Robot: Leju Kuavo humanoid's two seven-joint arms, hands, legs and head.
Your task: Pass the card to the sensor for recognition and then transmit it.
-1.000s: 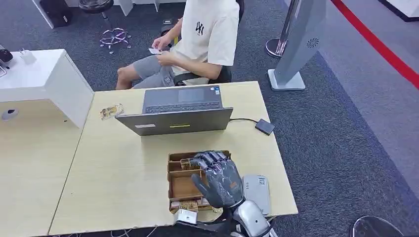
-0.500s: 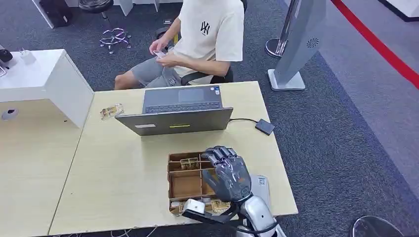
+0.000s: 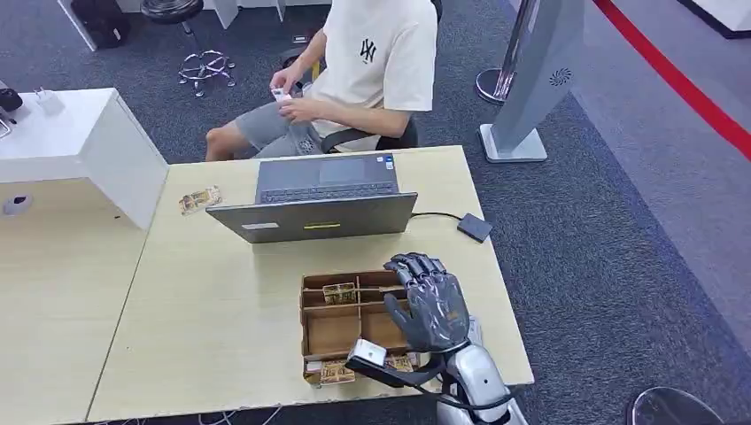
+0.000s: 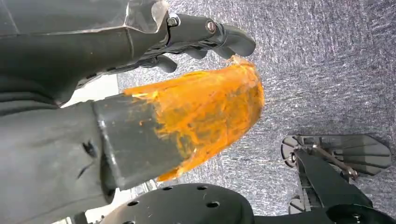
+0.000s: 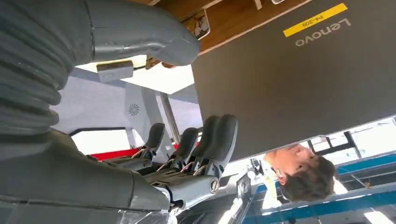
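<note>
A wooden compartment box (image 3: 329, 329) sits near the table's front edge, with cards (image 3: 338, 292) in its back compartments and more cards (image 3: 329, 373) along its front. My right hand (image 3: 432, 301) hovers over the box's right end, back of the hand up, thumb and fingers apart and holding nothing. In the right wrist view the fingers (image 5: 212, 140) face the laptop's lid (image 5: 299, 70). A small black sensor pad (image 3: 475, 227) is wired to the laptop (image 3: 321, 202). The seated person holds a card (image 3: 280, 93). My left hand (image 4: 187, 116) hangs over the carpet, holding nothing.
A grey flat device (image 3: 473, 329) lies right of the box, mostly behind my right hand. Another card (image 3: 199, 199) lies at the table's back left. A white cabinet (image 3: 80, 142) stands to the left and a grey stand (image 3: 531, 88) at the back right.
My right hand has moved right, from over the middle of the box to its right end. The seated person has raised the card slightly.
</note>
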